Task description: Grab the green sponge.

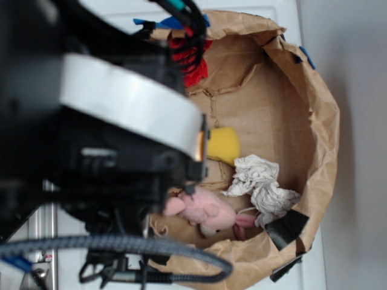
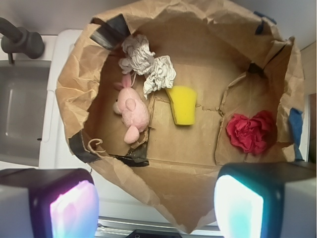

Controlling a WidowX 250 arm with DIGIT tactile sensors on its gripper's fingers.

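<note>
A crumpled brown paper bag [image 2: 99, 64] fills most of the wrist view on the white worktop [image 2: 62, 148]. At the lower edge, the hand [image 2: 156, 203] is spread wide and empty. The green sponge [image 2: 182, 104], yellow foam, lies mid-frame inside the bag, touching the white paper wad [image 2: 148, 64], right of the pink plush pig [image 2: 132, 111].

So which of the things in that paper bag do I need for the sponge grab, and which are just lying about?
For the job:
- green sponge, really yellow, lying mid-floor of the bag
- gripper, fingers wide apart, above the bag, holding nothing

Just lying about:
- pink plush pig
- white crumpled paper, touching the sponge's upper edge
- red crumpled wad
- brown paper bag itself
</note>
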